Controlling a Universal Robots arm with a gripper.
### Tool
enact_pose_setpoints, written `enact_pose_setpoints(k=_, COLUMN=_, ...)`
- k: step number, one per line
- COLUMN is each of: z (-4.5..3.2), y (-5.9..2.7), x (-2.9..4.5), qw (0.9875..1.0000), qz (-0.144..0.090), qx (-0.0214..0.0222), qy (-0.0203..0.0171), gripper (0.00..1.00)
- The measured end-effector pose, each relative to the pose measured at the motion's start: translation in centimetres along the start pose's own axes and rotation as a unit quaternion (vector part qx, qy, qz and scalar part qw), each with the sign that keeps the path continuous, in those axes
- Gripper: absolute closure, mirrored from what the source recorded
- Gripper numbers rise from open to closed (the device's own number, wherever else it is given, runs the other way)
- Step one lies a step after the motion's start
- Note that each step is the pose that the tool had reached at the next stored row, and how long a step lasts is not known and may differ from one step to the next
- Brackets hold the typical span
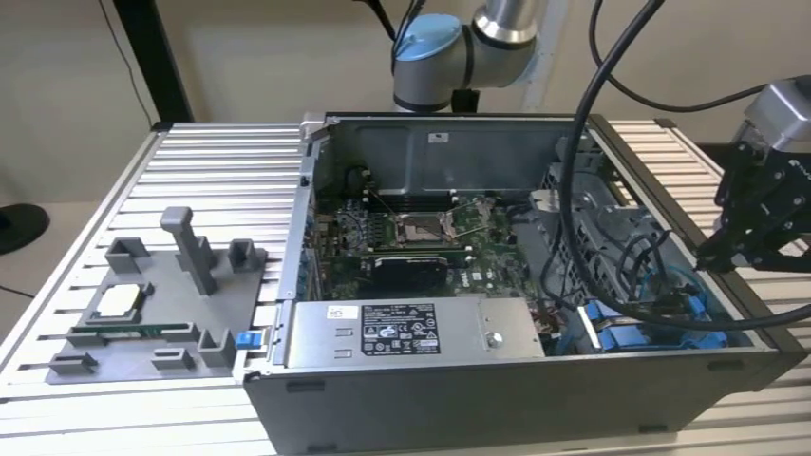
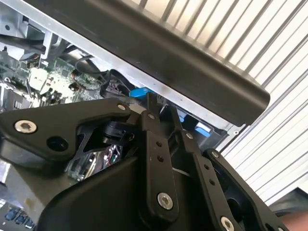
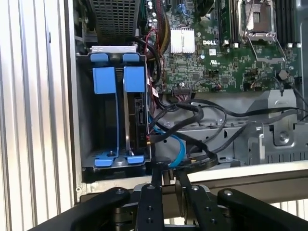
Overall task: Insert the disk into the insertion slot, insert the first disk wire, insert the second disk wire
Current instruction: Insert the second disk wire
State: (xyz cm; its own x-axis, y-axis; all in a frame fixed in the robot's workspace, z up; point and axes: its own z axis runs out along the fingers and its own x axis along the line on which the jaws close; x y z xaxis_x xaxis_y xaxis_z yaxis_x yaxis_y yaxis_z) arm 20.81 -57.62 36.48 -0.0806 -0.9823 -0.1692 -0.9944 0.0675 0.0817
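The disk [image 3: 138, 113] stands on edge in the insertion slot [image 3: 85, 120], held in a blue carrier [image 3: 134, 79] beside another blue carrier [image 3: 104, 80]. In the exterior view the slot's blue rails [image 1: 647, 334] show at the case's near corner on the exterior view's right. A blue flat wire [image 3: 179, 150] and black wires [image 3: 202, 114] run up to the disk's connector edge; I cannot tell whether any is plugged in. My gripper [image 3: 168, 175] hovers just outside the case wall near the slot, shut with nothing between its fingers. It also shows in the exterior view, gripper [image 1: 712, 261], and in the second wrist view, gripper [image 2: 160, 109].
The open computer case [image 1: 507, 389] lies on a slatted aluminium table [image 1: 203, 171]. Inside are the green motherboard [image 1: 405, 237], a grey power-supply box [image 1: 405, 332] and thick black cables [image 1: 576, 237]. A grey fixture tray [image 1: 140, 313] sits on the exterior view's left.
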Motion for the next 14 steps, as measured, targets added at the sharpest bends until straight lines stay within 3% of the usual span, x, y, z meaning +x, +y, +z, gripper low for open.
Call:
enact_pose_setpoints(k=2, z=0.22, y=-0.02, x=0.04, qw=1.0000, qz=0.000, qx=-0.0002, qy=-0.0035, gripper=0.00)
enact_pose_setpoints(k=3, z=0.26, y=-0.02, x=0.05, qw=1.0000, qz=-0.001, qx=-0.0006, qy=-0.0079, gripper=1.00)
enact_pose_setpoints(k=5, z=0.24, y=0.20, x=0.06, qw=0.9997, qz=-0.002, qx=-0.0018, qy=-0.0229, gripper=1.00)
enact_pose_setpoints(k=8, z=0.00, y=0.98, x=0.07, qw=0.9992, qz=-0.002, qx=-0.0031, qy=-0.0398, gripper=1.00)
enact_pose_setpoints(k=10, z=-0.29, y=1.66, x=0.07, qw=0.9988, qz=-0.003, qx=-0.0038, qy=-0.0486, gripper=1.00)
enact_pose_setpoints(k=14, z=-1.09, y=2.95, x=0.06, qw=0.9980, qz=-0.004, qx=-0.0049, qy=-0.0624, gripper=1.00)
